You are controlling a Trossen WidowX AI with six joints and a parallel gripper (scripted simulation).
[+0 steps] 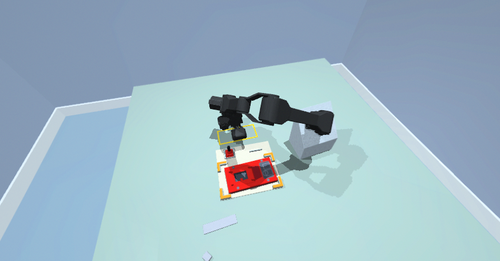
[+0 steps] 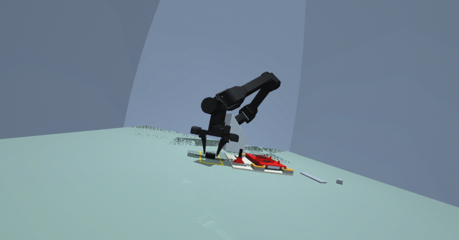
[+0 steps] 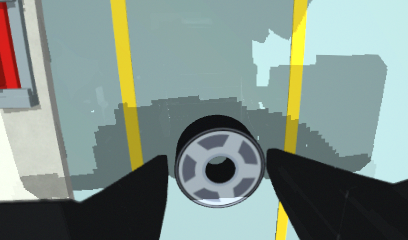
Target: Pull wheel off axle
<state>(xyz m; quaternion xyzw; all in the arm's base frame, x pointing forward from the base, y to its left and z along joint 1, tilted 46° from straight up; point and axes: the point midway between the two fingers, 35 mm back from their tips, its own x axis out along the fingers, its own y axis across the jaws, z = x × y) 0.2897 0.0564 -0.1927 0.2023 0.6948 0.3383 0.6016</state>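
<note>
Wheel (image 3: 220,168) lies flat on the table (image 1: 351,202), hub hole up, inside the yellow-outlined marked area (image 1: 220,136); in the wrist view it sits between the two yellow side lines, nearer the right one. Gripper (image 3: 217,172) straddles it with fingers parted: a thin gap shows on each side between the fingertips and the tyre, so nothing is gripped. In the exterior view the wheel (image 2: 209,155) rests on the surface with both finger points coming down either side of it, gripper (image 2: 211,152) low over the outline. Going left to right in the top view: the outlined zone with the arm (image 1: 280,112) over it and its shadow across the zone; just in front, the bare upright axle (image 1: 229,148) on its small red base, standing on the white board (image 1: 245,145) well apart from the wheel; beside that the red plate (image 1: 250,178) with orange corner brackets; then the grey pedestal (image 1: 312,141) carrying the arm's base. A flat grey strip (image 1: 220,223) and a small grey block (image 1: 207,255) lie apart, nearer the front edge. Nothing lies between wheel and fingers.
</note>
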